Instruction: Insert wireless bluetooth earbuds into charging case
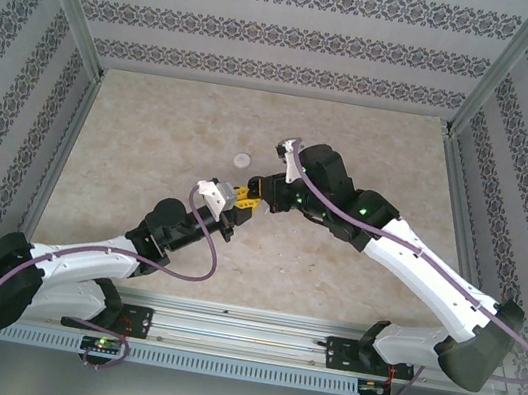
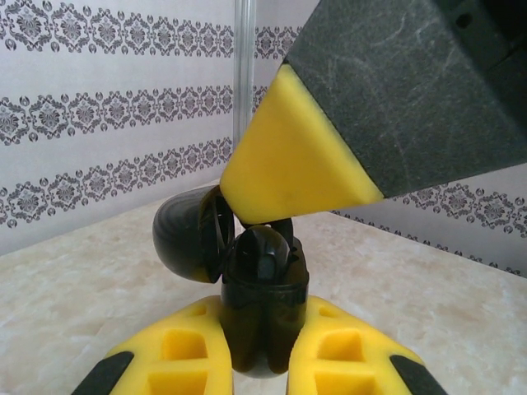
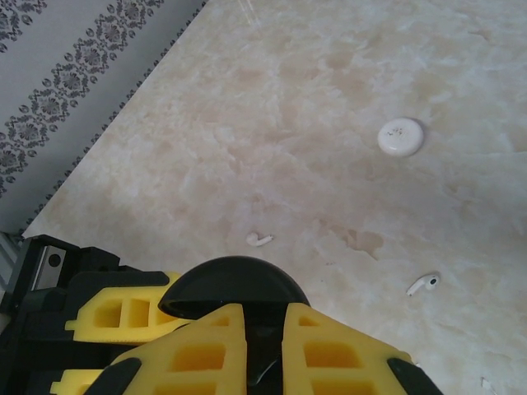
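Left jaws grip the open black case upright. Right jaws, closed, sit directly above its mouth.

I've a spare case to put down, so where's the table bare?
Bare: the table's far left, between the left wall and the white case; the far right, beyond the right arm; the near strip between it and the left arm. Crowded: the middle, where the fingers meet on the black case, with two white earbuds loose just beyond.
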Robot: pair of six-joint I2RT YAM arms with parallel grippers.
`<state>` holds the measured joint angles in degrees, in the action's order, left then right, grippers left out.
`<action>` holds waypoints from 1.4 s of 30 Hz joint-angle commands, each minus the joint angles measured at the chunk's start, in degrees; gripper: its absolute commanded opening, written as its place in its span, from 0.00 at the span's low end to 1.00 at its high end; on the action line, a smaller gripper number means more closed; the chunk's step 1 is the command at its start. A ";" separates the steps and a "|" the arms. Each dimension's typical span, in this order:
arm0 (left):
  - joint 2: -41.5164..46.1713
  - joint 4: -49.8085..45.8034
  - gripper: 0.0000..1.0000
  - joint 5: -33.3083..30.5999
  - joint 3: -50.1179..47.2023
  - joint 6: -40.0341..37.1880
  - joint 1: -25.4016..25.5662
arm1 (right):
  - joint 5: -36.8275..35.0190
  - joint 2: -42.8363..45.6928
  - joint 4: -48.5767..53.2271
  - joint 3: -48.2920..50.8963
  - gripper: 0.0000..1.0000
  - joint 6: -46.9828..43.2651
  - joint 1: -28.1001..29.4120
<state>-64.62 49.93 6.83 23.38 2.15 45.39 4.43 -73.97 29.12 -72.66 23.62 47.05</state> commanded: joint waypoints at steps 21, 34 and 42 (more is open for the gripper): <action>-0.09 2.74 0.00 0.25 1.99 2.11 0.66 | 2.41 -1.23 5.44 -4.02 0.41 4.47 0.77; 0.42 -2.69 0.00 6.75 5.29 5.61 -0.12 | 10.21 -1.29 9.85 -14.04 0.53 5.56 -4.56; -0.59 -5.55 0.00 16.73 9.55 9.30 -1.95 | 28.43 -4.60 10.89 -16.48 0.47 7.62 -16.43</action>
<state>-64.86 45.01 17.61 30.24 8.34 44.51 22.81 -76.62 38.15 -87.57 29.63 33.58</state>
